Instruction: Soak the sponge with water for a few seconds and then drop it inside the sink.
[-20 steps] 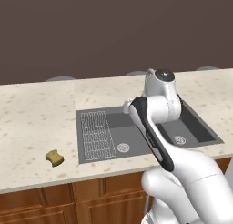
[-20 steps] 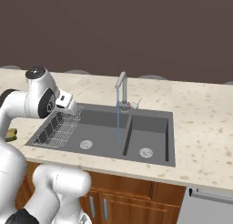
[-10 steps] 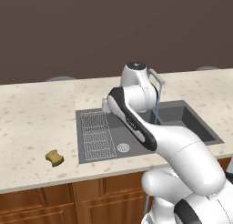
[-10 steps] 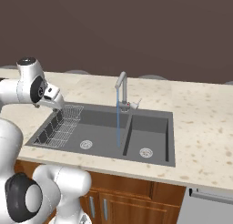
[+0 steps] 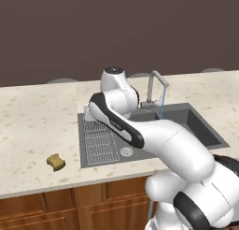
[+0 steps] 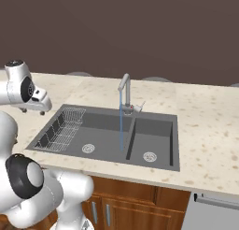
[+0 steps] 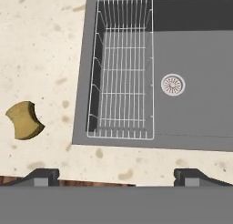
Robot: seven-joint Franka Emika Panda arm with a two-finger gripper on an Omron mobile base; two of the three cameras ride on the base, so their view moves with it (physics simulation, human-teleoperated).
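The mustard-yellow sponge (image 5: 56, 162) lies on the speckled counter, left of the sink (image 5: 201, 126); in the hand view the sponge (image 7: 23, 120) sits at the left, apart from the sink (image 7: 195, 114). My gripper (image 7: 116, 177) is open, its tips wide apart with nothing between them. It hangs above the sink's left end near the front rim, over the wire basket (image 7: 123, 73). In the right base view the gripper (image 6: 32, 112) hovers over the counter's left part. A thin blue stream of water (image 6: 121, 126) runs from the grey faucet (image 6: 124, 86) into the sink (image 6: 154, 126).
A round silver drain (image 7: 173, 84) lies right of the wire basket. The right basin has its own drain (image 6: 149, 156). My white arm arches over the left basin in the left base view. Wooden cabinet fronts (image 5: 70, 205) run below the counter edge.
The arm has swung left across the sink. The hand went from over the sink's middle to over its left end, nearer the sponge. Sponge and water are unchanged.
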